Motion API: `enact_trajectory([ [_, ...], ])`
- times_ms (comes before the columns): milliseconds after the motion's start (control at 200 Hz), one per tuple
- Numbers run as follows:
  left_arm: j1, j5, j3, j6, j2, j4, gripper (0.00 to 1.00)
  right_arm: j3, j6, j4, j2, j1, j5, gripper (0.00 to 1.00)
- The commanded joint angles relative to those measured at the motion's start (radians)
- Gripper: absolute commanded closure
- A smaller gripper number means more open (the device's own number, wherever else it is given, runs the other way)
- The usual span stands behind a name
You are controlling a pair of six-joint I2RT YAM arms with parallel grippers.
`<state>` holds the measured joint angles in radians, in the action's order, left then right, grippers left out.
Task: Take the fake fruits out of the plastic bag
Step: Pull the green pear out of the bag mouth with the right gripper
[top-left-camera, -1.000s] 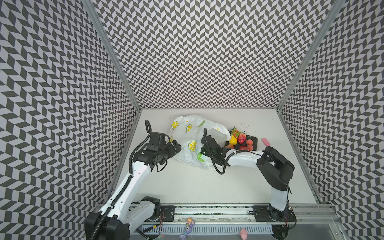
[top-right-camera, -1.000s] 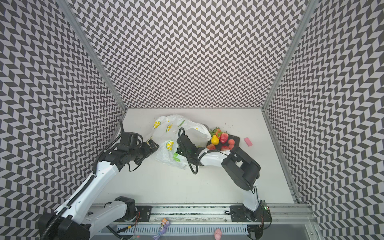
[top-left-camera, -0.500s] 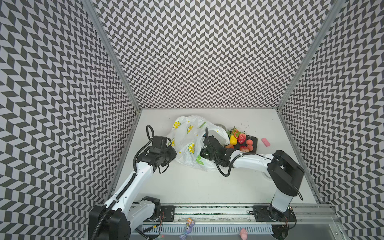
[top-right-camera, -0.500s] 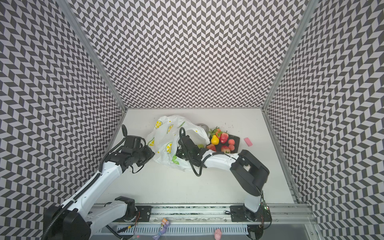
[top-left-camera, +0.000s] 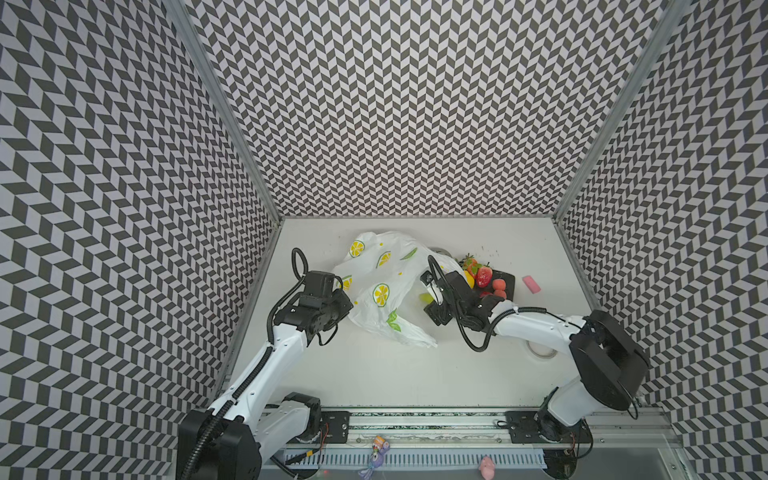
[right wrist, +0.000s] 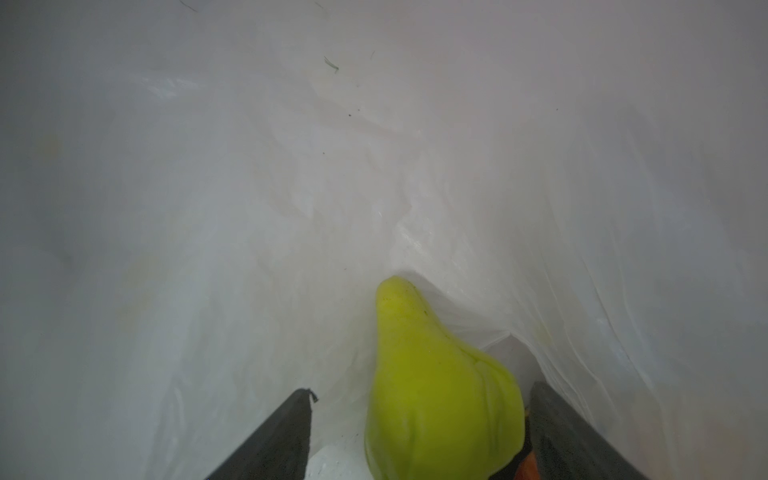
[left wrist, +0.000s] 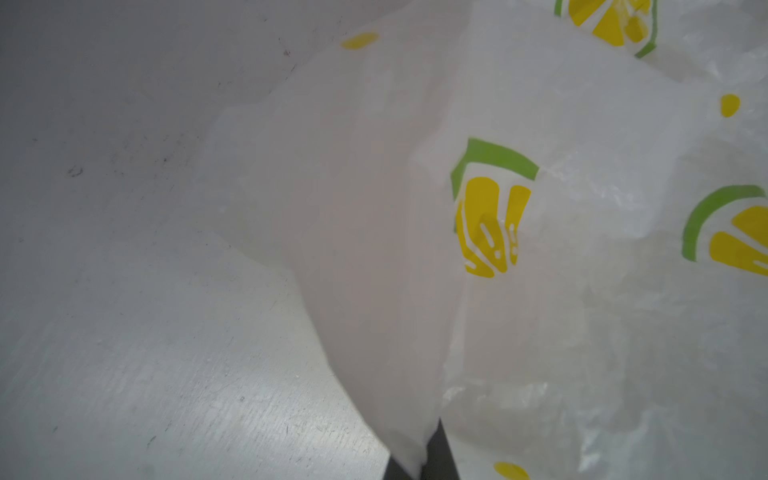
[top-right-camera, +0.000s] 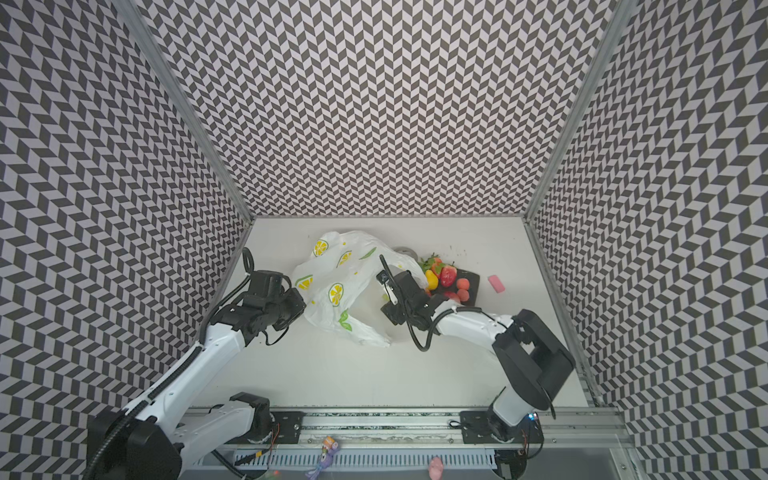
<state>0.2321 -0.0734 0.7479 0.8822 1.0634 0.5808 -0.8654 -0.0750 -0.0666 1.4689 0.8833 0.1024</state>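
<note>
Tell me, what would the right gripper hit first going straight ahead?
The right gripper would likely meet the yellow-green pear lying between its open jaws first; just beyond its tip is the inner wall of the plastic bag, though depth is unclear.

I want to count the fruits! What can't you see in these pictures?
- Plastic bag: both top views, its white film hides what is inside.
- Pear: right wrist view, bottom edge cuts it off.
- Left pincer: left wrist view, bottom edge cuts off nearly all.
</note>
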Motion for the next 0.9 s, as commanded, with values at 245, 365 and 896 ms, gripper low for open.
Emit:
enact_trajectory([
  [245, -0.002, 0.032, 0.016, -0.008, 0.0, -0.015, 1.0, -0.037, 0.26, -0.051, 0.071, -0.107, 0.079, 0.23],
  [365, -0.002, 0.032, 0.015, -0.011, 0.0, -0.012, 1.0, -0.067, 0.282, -0.049, 0.119, -0.121, 0.054, 0.21],
  [896, -0.002, 0.047, 0.033, -0.017, 0.001, 0.013, 1.0, -0.155, 0.294, -0.022, 0.322, -0.161, 0.047, 0.2],
])
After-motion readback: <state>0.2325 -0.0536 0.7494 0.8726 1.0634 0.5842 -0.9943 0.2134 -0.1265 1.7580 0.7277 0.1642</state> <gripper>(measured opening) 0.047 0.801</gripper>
